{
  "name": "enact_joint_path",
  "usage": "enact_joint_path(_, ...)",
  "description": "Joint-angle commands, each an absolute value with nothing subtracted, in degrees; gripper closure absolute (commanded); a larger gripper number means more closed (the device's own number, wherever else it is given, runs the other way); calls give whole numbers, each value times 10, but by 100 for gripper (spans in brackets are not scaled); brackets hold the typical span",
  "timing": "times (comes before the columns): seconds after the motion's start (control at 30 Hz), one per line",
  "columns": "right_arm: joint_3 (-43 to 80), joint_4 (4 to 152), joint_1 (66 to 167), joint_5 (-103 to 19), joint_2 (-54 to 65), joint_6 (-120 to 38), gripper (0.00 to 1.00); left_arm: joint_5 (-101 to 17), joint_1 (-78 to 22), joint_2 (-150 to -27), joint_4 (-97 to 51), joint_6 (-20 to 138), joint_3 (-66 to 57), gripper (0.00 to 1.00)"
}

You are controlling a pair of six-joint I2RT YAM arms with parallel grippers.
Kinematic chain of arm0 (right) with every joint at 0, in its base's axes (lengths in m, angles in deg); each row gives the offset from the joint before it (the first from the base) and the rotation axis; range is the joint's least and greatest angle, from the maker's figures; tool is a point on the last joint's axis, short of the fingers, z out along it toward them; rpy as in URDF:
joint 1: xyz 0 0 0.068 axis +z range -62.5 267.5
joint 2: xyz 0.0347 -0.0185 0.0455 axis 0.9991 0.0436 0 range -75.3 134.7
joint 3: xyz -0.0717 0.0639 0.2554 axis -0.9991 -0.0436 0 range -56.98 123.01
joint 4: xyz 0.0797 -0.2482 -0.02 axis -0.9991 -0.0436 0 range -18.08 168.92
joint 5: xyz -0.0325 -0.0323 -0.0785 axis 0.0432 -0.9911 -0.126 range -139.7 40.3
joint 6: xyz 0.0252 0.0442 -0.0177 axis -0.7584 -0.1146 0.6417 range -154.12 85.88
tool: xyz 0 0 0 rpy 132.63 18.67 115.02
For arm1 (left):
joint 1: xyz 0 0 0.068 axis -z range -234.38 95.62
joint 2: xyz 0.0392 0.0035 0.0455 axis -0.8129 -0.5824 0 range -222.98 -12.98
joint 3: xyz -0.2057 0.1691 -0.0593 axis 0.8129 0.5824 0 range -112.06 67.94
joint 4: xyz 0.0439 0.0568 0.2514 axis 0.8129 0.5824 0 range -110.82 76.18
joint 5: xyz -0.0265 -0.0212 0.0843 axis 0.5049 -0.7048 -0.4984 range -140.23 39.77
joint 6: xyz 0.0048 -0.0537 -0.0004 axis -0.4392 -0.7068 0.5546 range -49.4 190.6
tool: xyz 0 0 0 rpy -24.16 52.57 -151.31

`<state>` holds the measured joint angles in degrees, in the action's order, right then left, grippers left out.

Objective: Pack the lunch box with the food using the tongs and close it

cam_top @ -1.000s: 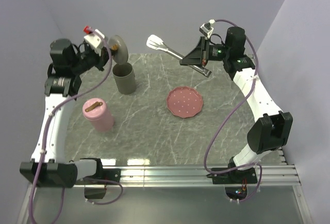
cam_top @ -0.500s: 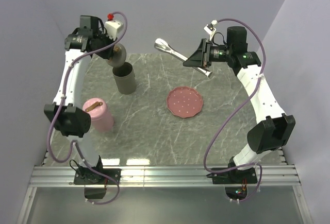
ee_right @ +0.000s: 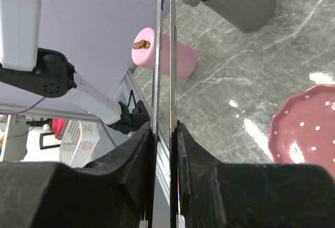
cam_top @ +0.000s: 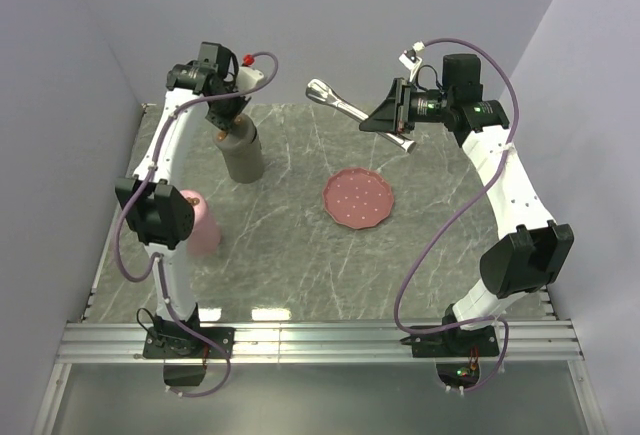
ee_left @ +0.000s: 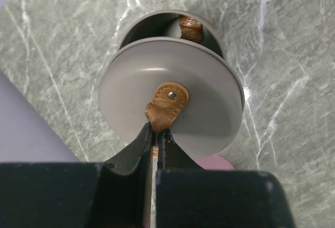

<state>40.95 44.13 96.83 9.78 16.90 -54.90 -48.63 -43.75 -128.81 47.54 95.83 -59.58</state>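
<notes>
The lunch box (cam_top: 243, 158) is a grey cylinder standing at the back left. My left gripper (ee_left: 155, 133) is shut on the tan leather tab (ee_left: 167, 102) of its round grey lid (ee_left: 204, 118) and holds the lid just above the box, offset so the far rim (ee_left: 152, 21) stays uncovered. An orange-brown sausage-like bit of food (ee_left: 190, 26) shows inside. My right gripper (ee_right: 163, 129) is shut on the long metal tongs (ee_right: 164, 55), squeezing the two arms nearly together. The tongs (cam_top: 345, 107) hang in the air at the back, tips pointing left.
A pink dotted plate (cam_top: 358, 198) lies at mid-table with nothing on it. A pink cylinder with a tan tab (ee_right: 180, 60) stands front left, partly behind my left arm's elbow (cam_top: 155, 213). Walls close off the left, back and right.
My left arm has come down and lowered the lid from higher above the grey box to just over its mouth. The right gripper and tongs have shifted only slightly.
</notes>
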Motion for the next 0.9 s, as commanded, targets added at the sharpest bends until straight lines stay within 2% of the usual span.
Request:
enact_joint_path(0.0, 420, 446, 963, 104, 162, -535, 71, -501, -435, -1300, 465, 968, -612, 100)
enact_joint_path(0.6, 402, 462, 959, 126, 162, -550, 71, -544, -417, -1337, 440, 978, -638, 99)
enact_joint_path(0.87, 403, 456, 960, 126, 160, -544, 71, -542, -409, -1350, 422, 978, -629, 84)
